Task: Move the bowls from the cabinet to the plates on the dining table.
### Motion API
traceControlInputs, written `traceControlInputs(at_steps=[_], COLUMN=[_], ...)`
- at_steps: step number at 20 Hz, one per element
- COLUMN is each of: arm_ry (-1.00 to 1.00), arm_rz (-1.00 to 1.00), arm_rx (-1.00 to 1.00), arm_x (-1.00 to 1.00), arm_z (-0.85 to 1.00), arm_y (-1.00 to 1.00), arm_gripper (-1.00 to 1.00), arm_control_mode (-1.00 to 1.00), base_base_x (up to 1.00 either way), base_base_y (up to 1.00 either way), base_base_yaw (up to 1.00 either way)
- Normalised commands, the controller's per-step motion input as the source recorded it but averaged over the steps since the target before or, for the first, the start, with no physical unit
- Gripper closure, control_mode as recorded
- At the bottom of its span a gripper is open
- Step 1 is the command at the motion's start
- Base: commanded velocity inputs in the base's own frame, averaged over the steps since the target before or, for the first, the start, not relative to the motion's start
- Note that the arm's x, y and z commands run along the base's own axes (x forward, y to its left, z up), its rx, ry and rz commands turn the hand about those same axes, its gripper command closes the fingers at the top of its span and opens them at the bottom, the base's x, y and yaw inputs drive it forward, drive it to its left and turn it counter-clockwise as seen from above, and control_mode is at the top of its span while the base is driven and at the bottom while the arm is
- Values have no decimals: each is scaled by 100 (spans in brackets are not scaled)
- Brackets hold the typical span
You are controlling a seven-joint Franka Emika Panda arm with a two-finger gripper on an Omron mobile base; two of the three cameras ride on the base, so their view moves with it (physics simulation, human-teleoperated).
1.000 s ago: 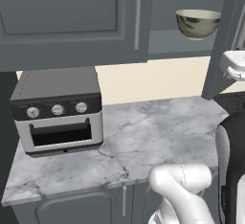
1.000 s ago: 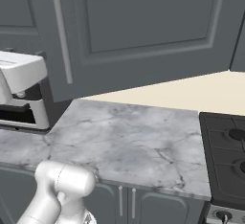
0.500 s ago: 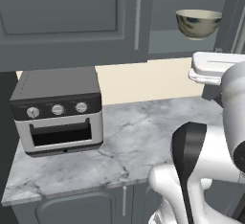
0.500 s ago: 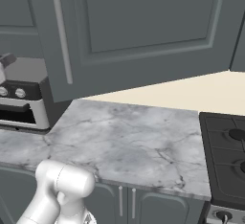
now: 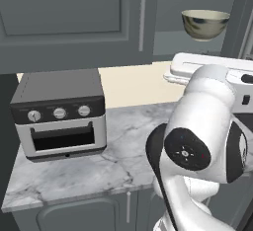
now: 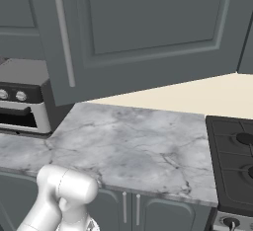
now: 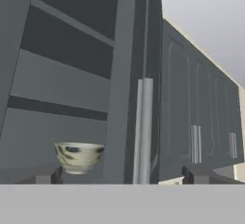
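Note:
A cream-beige bowl [image 5: 205, 24] with a mottled outside stands on a shelf inside the open dark grey cabinet [image 5: 74, 18]. In the hand view this bowl [image 7: 79, 157] sits low and left, just above my left fingertip [image 7: 44, 174]. My gripper [image 7: 122, 175] is open with nothing between its fingers, some way from the shelf. The edge of the cabinet door, with its silver bar handle [image 7: 144, 129], rises between the fingertips. The plates and the dining table are out of view.
A toaster oven [image 5: 59, 114] stands on the marble counter [image 5: 121, 151] below the cabinet. The open cabinet door [image 6: 148, 27] hangs over the counter, its handle [image 6: 64, 37] on the left. A black gas stove [image 6: 234, 166] lies at the right.
My hand has swung left across the left base view, toward the cabinet opening, and the arm's elbow has risen into the foreground. The bowl has not moved and the gripper stays open.

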Motion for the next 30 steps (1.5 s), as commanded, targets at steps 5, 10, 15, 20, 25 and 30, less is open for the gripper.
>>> traceControlInputs(at_steps=[5,10,15,20,25,30], arm_ry=[-10,-5,0,2,8,5], arm_rz=[-13,-14,-12,-8,0,0], arm_rx=[0,0,0,0,1,2], arm_x=[15,13,31,29,20,23], arm_z=[-3,-3,0,-1,0,0], arm_y=[21,13,2,-3,-14,-20], arm_gripper=[-100,-100,-100,-100,-100,-100], arm_control_mode=[-100,-100,-100,-100,-100,-100], base_base_x=[0,0,0,0,0,0], base_base_y=[0,0,0,0,0,0], base_base_yaw=[0,0,0,0,0,0])
